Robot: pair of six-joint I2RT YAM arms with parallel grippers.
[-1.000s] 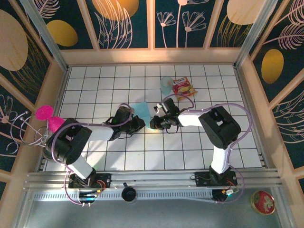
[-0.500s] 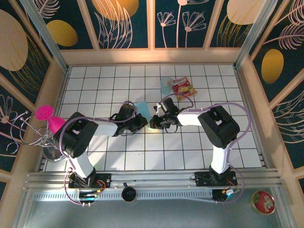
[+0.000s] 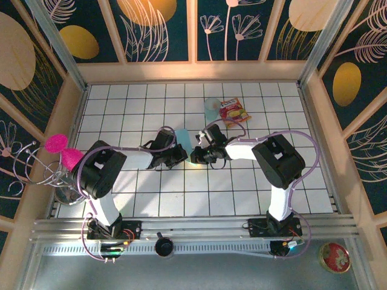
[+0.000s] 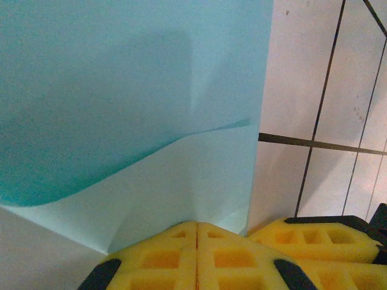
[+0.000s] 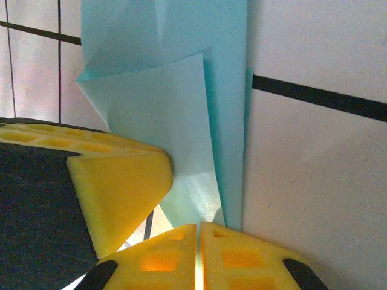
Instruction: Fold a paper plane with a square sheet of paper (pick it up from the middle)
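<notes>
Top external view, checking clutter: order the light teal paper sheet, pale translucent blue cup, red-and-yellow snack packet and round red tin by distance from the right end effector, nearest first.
1. light teal paper sheet, at the tips of the right end effector
2. pale translucent blue cup, behind
3. red-and-yellow snack packet, right of the cup
4. round red tin, near right corner

square sheet of paper (image 3: 183, 136) partly hidden overhead, cut off in both wrist views
</notes>
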